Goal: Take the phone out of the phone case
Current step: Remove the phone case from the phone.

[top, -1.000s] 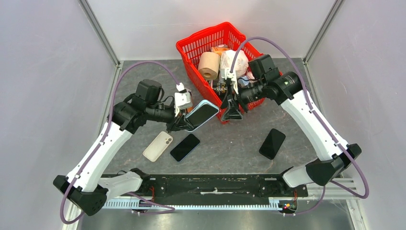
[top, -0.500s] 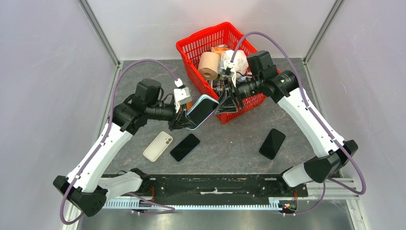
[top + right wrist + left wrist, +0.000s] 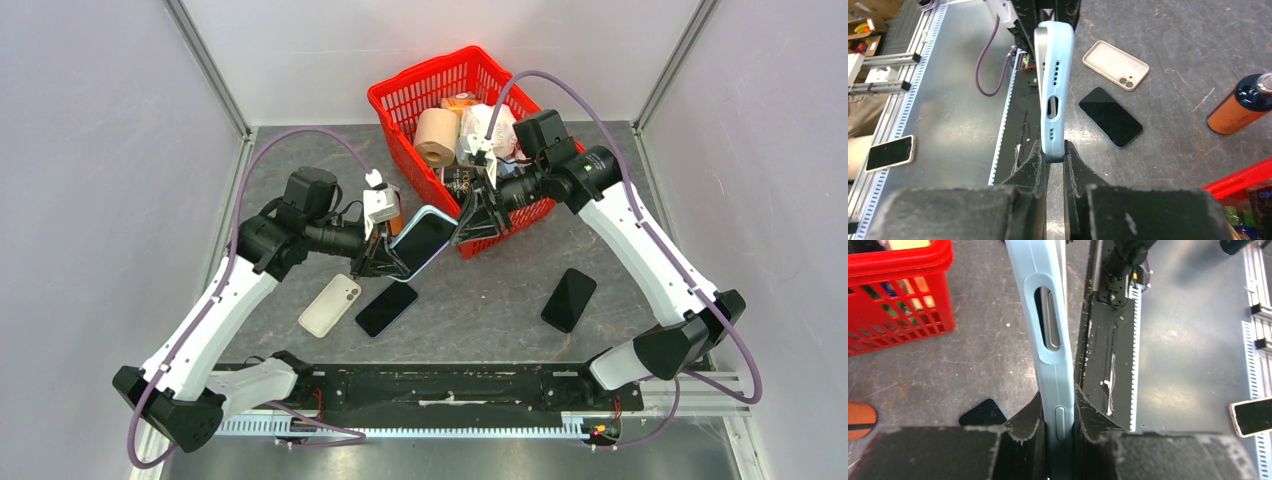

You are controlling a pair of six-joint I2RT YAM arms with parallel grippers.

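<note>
The phone (image 3: 424,238), dark screen up, sits inside a light blue phone case (image 3: 441,256) held tilted above the table. My left gripper (image 3: 383,252) is shut on the case's lower end. In the left wrist view the case (image 3: 1050,315) runs edge-on between the jaws of that gripper (image 3: 1058,412). My right gripper (image 3: 466,226) is shut on the case's upper right corner. The right wrist view shows the blue case (image 3: 1054,70) pinched at its tip by the right gripper (image 3: 1054,156).
A red basket (image 3: 400,100) of groceries stands at the back. On the table lie an empty beige case (image 3: 329,305), a bare black phone (image 3: 386,307) and another black phone (image 3: 569,299). An orange bottle (image 3: 1243,107) lies near the basket.
My right gripper has shut on the case's corner. The left gripper kept its grip and hardly moved.
</note>
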